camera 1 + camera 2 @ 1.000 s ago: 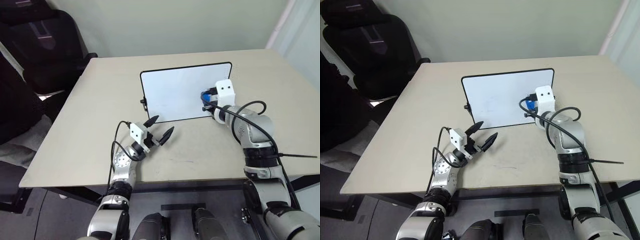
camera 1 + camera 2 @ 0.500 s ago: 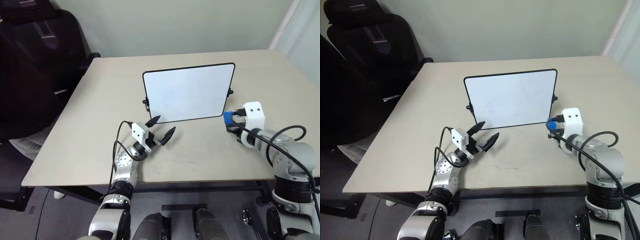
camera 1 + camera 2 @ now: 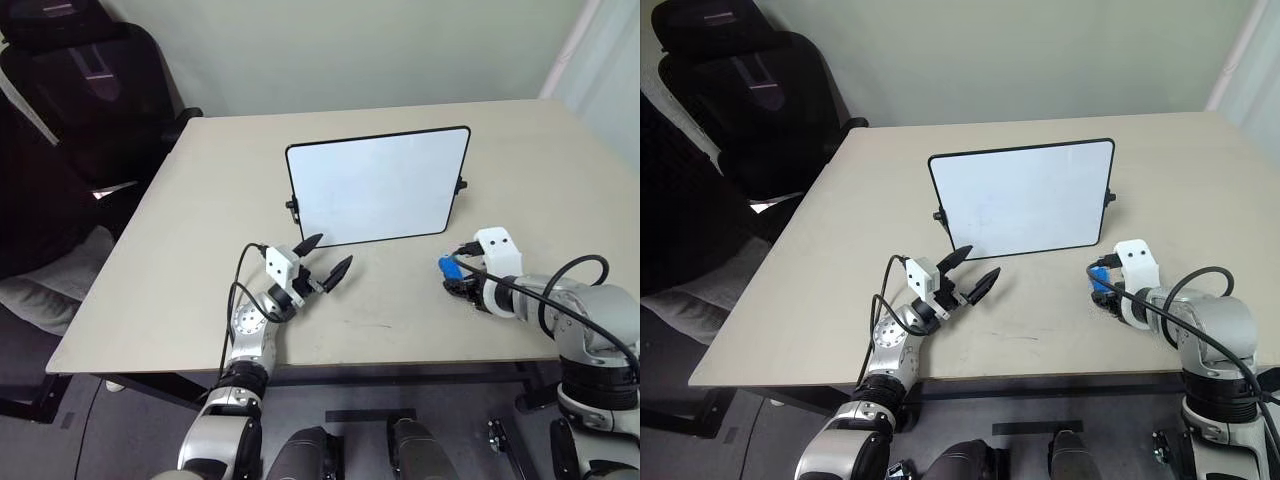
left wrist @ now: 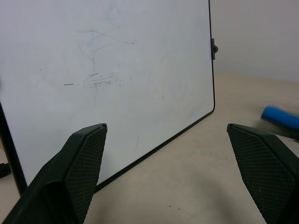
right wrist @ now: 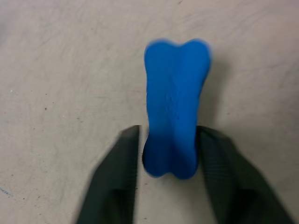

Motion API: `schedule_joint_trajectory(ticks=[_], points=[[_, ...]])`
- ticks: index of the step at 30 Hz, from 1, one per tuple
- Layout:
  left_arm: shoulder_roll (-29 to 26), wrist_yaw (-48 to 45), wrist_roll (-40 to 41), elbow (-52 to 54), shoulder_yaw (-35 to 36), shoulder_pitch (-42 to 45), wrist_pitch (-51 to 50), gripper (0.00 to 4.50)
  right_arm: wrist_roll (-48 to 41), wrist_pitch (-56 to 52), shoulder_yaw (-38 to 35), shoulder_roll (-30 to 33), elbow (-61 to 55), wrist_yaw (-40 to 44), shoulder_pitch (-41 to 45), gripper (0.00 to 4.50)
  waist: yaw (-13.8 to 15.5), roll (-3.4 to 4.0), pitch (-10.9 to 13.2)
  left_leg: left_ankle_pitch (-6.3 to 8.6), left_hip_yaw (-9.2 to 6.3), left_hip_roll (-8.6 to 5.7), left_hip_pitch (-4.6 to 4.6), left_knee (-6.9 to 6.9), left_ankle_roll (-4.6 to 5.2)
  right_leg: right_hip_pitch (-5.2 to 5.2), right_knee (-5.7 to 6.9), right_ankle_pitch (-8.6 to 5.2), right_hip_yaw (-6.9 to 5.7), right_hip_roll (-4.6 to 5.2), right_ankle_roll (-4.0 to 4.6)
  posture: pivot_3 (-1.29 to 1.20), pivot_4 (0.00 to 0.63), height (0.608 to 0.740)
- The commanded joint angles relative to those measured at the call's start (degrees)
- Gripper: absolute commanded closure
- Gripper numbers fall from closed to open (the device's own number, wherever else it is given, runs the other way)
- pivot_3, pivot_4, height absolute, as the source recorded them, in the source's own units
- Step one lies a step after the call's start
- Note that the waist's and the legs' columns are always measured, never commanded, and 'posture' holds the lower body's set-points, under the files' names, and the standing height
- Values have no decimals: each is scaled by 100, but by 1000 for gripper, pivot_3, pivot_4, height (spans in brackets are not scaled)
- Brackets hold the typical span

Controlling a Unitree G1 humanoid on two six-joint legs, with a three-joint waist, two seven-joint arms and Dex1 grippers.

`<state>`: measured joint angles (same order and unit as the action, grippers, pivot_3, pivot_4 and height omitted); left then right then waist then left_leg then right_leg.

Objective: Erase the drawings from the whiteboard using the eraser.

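The whiteboard (image 3: 375,185) stands upright on the middle of the table, black-framed. In the left wrist view the drawings (image 4: 96,77) are no more than faint grey streaks on its white face. The blue eraser (image 3: 449,267) is down at the tabletop to the right of the board's lower right corner. My right gripper (image 3: 452,278) is around it; in the right wrist view the eraser (image 5: 175,93) sits between the fingers with a thin gap on one side, so the jaws are open. My left gripper (image 3: 330,250) hovers open and empty before the board's lower left corner.
The beige table (image 3: 200,200) has bare surface in front of and on both sides of the board. A black office chair (image 3: 90,80) stands off the table's far left corner. A black cable (image 3: 575,270) loops over my right forearm.
My right gripper has left the board's lower right part, pulling back, right and down to the table with the eraser, and its fingers have parted. The left gripper stayed put.
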<state>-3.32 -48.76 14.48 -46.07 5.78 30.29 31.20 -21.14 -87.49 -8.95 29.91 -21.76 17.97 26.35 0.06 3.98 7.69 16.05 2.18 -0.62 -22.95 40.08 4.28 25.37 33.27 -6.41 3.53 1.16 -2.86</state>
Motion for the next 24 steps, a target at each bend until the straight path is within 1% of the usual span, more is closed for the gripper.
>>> schedule_joint_trajectory(ticks=[1, 3, 5, 8, 9, 11, 13, 15, 18, 20, 24], points=[[119, 14, 21, -263, -5, -104, 153, 0, -78, 465, -70, 104, -212, 156, 145, 1164, 0, 1, -1, 0, 0, 0, 0, 0, 0, 0, 0, 0, 0, 0, 0, 0, 150, 726], [143, 24, 1, -306, -22, -68, 174, 0, -44, 922, -38, 222, -234, 268, 43, 1164, 12, 2, -1, 0, 0, 0, 0, 0, 1, -1, 0, 0, 0, 0, 0, 0, 150, 726], [184, 35, -37, -330, -55, -56, 235, 0, -66, 1383, -150, 213, -279, 354, -74, 1164, 22, 2, -1, -1, 0, 0, 0, 1, 2, -4, -1, 0, 1, 1, 0, 0, 150, 726], [274, 119, -38, -415, -22, -8, 243, 0, 83, 2980, -415, 52, -472, 447, -415, 1164, 36, 6, -3, -1, -3, 0, 2, 0, 2, -7, -1, 0, 1, 1, -1, 0, 150, 726], [292, 126, -24, -473, 5, 33, 226, 0, 96, 3429, -514, -27, -495, 468, -545, 1164, 45, 8, -3, -1, -4, 0, 2, 0, 2, -7, -1, 0, 0, 1, -1, 0, 150, 726], [285, 150, -8, -679, 78, 184, 199, 0, 48, 4310, -827, -450, -463, 317, -812, 1164, 57, 13, -5, -1, -5, -1, 2, 0, 4, -11, -4, -1, 2, 3, -2, 0, 150, 726], [241, 192, -29, -911, 147, 353, 212, 0, 144, 5124, -876, -799, -448, 194, -1055, 1164, 67, 14, -5, 0, -9, -1, 5, 0, 4, -14, -9, -1, 2, 3, -2, 0, 150, 726], [172, 280, -27, -1165, 257, 525, 201, 0, -9, 5319, -880, -1062, -462, 171, -1179, 1164, 67, 13, -4, 2, -12, -1, 9, 1, 1, -11, -15, -1, 2, 3, -2, 0, 150, 726], [50, 279, 150, -1594, 544, 833, 10, 0, 257, 5752, -908, -1283, -231, -183, -1254, 1164, 68, 3, 3, 15, -13, -6, 3, 3, -24, -22, -20, 2, 5, 4, -6, 0, 150, 726], [-43, 168, 187, -1784, 648, 956, -16, 0, 53, 5837, -870, -1434, -265, -132, -1316, 1164, 62, -4, 7, 22, -13, -8, 2, 4, -38, -26, -23, 3, 9, 5, -7, 0, 150, 726], [-66, -91, 223, -1917, 736, 1012, -26, 0, 105, 5984, -508, -1376, -343, 77, -1446, 1164, 45, -17, 15, 21, -13, -9, 0, 3, -43, -34, -22, 6, 9, 3, -6, 0, 150, 726]])
